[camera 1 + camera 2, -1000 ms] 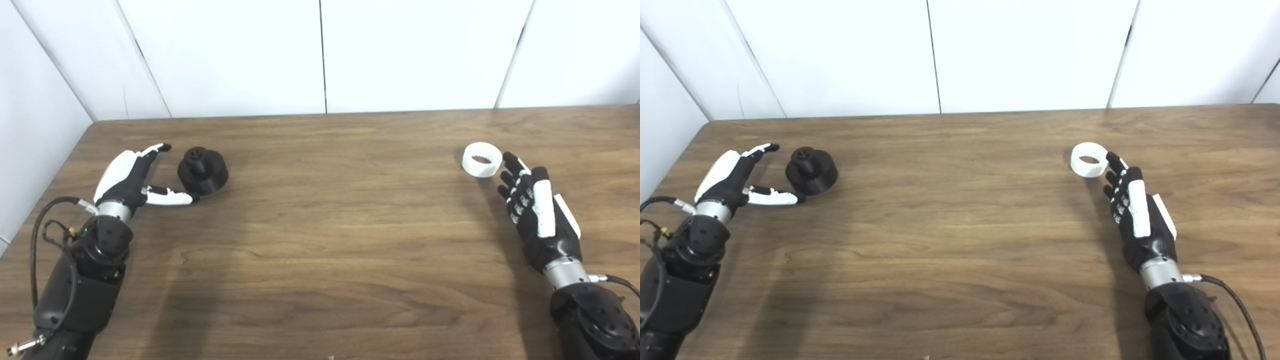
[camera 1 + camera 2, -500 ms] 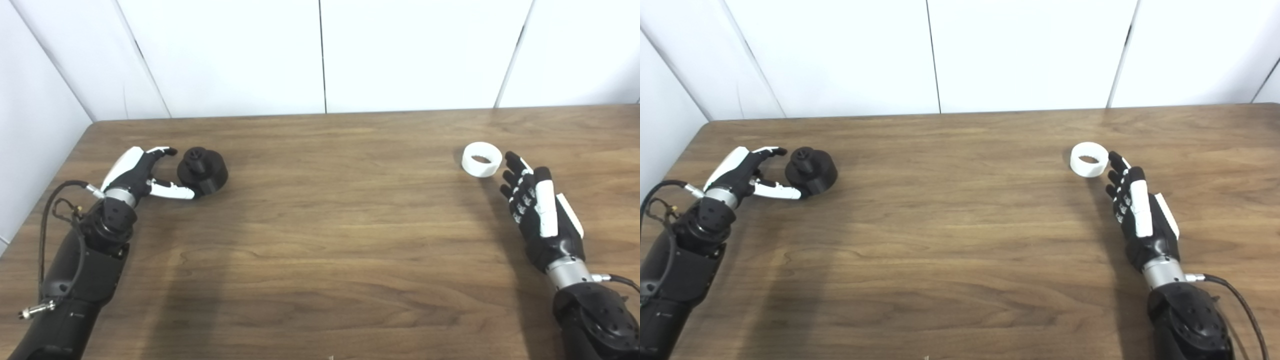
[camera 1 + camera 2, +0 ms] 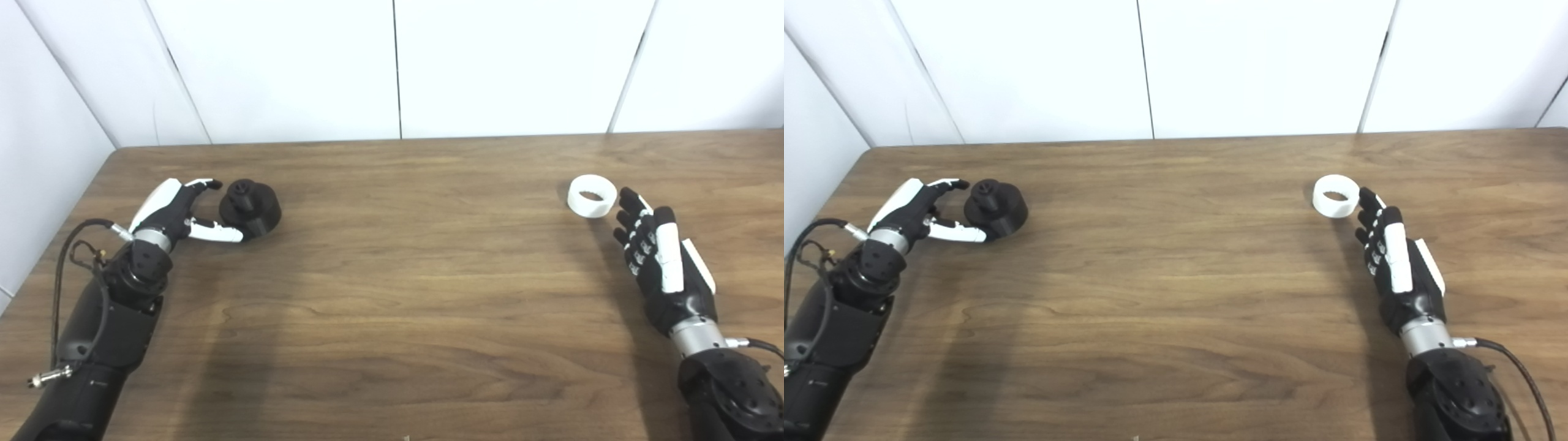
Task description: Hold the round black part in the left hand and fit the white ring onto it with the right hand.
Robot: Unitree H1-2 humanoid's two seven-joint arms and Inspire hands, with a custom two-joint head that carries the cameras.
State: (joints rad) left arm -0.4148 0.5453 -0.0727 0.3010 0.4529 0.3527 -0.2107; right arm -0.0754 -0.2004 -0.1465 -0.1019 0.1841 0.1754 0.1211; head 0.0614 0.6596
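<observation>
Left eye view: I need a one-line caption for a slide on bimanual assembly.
Open left hand beside the round black part; open right hand near the white ring.

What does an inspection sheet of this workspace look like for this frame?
Surface: wooden table, bare in the middle.
Job's things: round black part at far left; white ring at far right, both resting on the table.
Clutter: nothing seen.
Hands: left hand open beside the black part; right hand open, fingertips close to the ring.
Cables: black cable looping off the left wrist.
Surroundings: white wall panels.
</observation>
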